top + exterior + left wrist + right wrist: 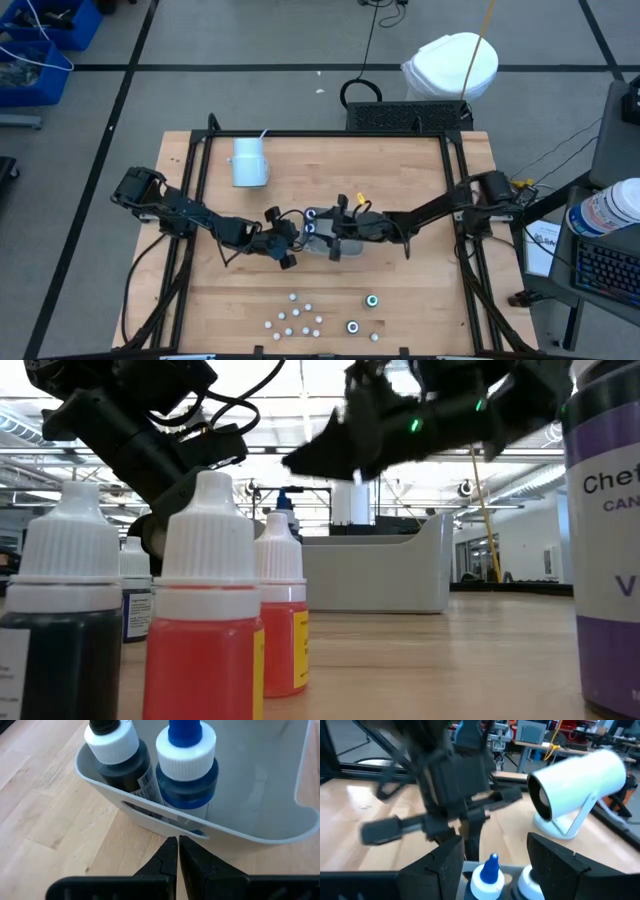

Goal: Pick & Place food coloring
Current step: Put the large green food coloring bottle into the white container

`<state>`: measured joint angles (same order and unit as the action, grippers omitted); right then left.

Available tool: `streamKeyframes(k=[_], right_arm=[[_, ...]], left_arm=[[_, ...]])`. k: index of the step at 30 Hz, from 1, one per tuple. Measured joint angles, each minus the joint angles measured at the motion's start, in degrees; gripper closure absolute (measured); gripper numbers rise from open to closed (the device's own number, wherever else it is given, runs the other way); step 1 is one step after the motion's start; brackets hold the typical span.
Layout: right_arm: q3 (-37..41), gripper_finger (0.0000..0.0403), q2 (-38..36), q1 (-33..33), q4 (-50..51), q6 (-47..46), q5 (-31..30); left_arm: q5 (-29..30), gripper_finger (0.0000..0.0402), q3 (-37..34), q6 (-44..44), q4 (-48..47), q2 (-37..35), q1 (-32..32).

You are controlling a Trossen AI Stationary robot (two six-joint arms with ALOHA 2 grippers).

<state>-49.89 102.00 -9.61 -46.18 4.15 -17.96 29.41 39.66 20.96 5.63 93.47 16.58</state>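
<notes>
A grey tray [322, 246] [260, 795] sits mid-table with two dark food coloring bottles standing in one end: a black-tipped one [117, 750] and a blue-tipped one [186, 765]. My left gripper [292, 242] [177, 847] is shut, its tips low at the tray's outer wall just in front of those bottles. My right gripper [336, 228] [502, 865] is open above the tray, one finger on either side of the two bottle tops [489, 867], touching neither. Several small white-capped bottles [297, 315] [205, 620] and two teal-topped ones [372, 300] stand near the table's near edge. My left gripper's shut fingertips [172, 845] stand low against the tray's outer wall [150, 807], coming at a slant from the table's left side. I cannot tell whether they touch it.
A white lamp stands on its base toward the far left of the table. A large purple-labelled bottle [605, 540] stands close to the low camera. Both arms meet over the tray, so room there is tight. Bare wood lies to the right.
</notes>
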Motion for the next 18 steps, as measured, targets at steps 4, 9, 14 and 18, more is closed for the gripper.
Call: streamKeyframes(k=[4, 9, 14, 18], right_arm=[[-0.02, 0.0195, -9.09, -1.23, 11.11, 0.27, 0.11], [0.29, 0.0205, -21.21, -3.09, 26.32, 1.6, 4.42], [6.18, 0.0273, -32.13, -5.08, 29.1, 2.48, 9.23], [13.53, 0.0344, -40.53, -5.51, 28.68, 1.19, 9.09]], left_arm=[[0.04, 0.0376, 0.0, -1.01, -1.37, 0.0, 0.17], [0.38, 0.0376, 0.0, -0.48, -5.97, -0.17, 1.05], [0.59, 0.0376, 0.0, 1.99, -10.52, -0.24, 1.75], [0.61, 0.0376, 0.0, 2.26, -11.12, -0.24, 1.99]])
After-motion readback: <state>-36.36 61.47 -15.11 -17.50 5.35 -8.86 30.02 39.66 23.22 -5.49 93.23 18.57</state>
